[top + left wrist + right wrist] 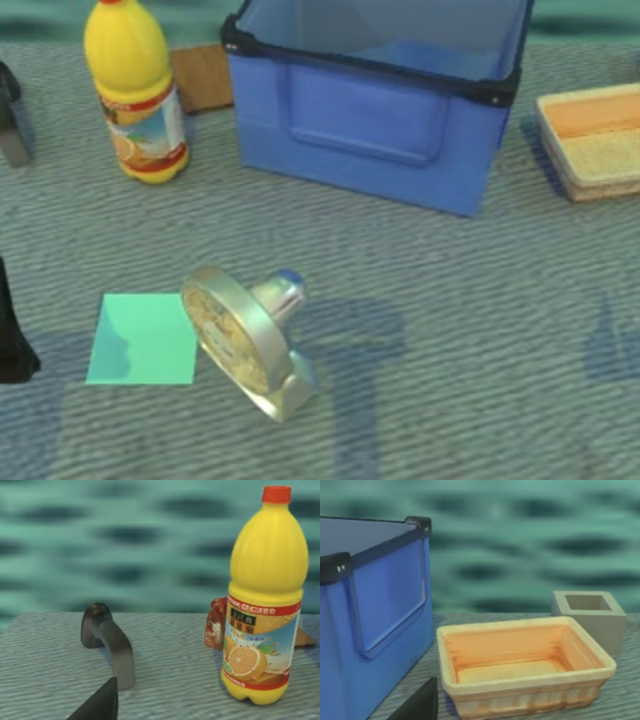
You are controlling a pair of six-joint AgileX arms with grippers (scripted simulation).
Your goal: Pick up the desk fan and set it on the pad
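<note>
The desk fan [245, 340] stands on the table left of the middle, a silver ring with a tan-gold grille facing the front left and a blue-tipped rear cylinder [287, 288]. Its ring reaches the right edge of the mint-green pad [140, 340], which lies flat just to its left. Neither gripper holds anything I can see. My left arm [12, 340] is a dark shape at the table's left edge, well away from the fan. A dark part of my left gripper [100, 705] shows in its wrist view. My right gripper [417, 705] shows the same way and is outside the top view.
A yellow juice bottle [135, 95] stands at the back left, with a brown board [205, 75] behind it. A large blue bin [370, 90] fills the back middle. At the back right sits a tan-orange tray [595, 140], with a grey cube box [590, 615] beyond it.
</note>
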